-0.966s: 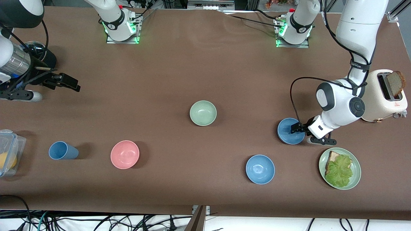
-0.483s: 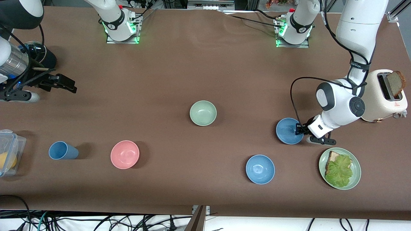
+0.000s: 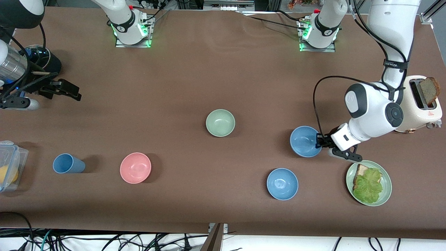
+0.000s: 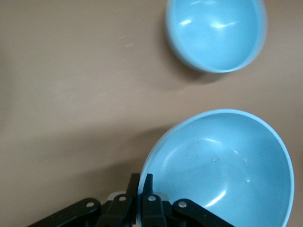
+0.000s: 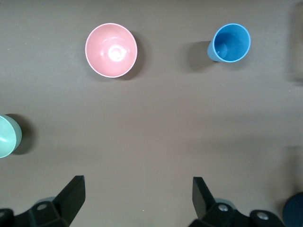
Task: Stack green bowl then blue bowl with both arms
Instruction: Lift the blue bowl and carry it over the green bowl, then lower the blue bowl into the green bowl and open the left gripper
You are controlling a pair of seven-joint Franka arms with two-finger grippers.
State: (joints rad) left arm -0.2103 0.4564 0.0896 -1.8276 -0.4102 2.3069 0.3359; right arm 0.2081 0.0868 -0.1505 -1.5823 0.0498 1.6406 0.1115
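Fingers of the left gripper point(image 3: 319, 141) are clamped on the rim of the blue bowl point(image 3: 305, 141), pinching its edge at the side toward the left arm's end of the table point(image 3: 223, 80); the left wrist view shows the two black fingers point(image 4: 141, 185) pressed tight together over the rim of that bowl point(image 4: 222, 165), which appears raised off the brown surface and tipped. A brighter sky-blue bowl point(image 3: 282, 183) sits on the table nearer the front camera, apart from the held one, and also shows in the left wrist view point(image 4: 215, 33). The green bowl point(image 3: 220, 122) stands upright and alone near the middle of the table, well apart from both grippers. The right gripper point(image 3: 66, 91) hangs over the right arm's end of the table, its fingers point(image 5: 71, 194) spread wide and holding nothing. Nearer the front camera at that end are a pink bowl point(image 3: 135, 167), a tall blue cup point(image 3: 68, 163) and a clear lidded container point(image 3: 10, 165) at the table's edge. At the left arm's end, a green plate point(image 3: 386, 195) carrying lettuce point(image 3: 368, 186) on bread lies just beside the left gripper, nearer the camera, and a cream toaster point(image 3: 418, 108) holds a slice of brown bread point(image 3: 429, 89) in its slot.
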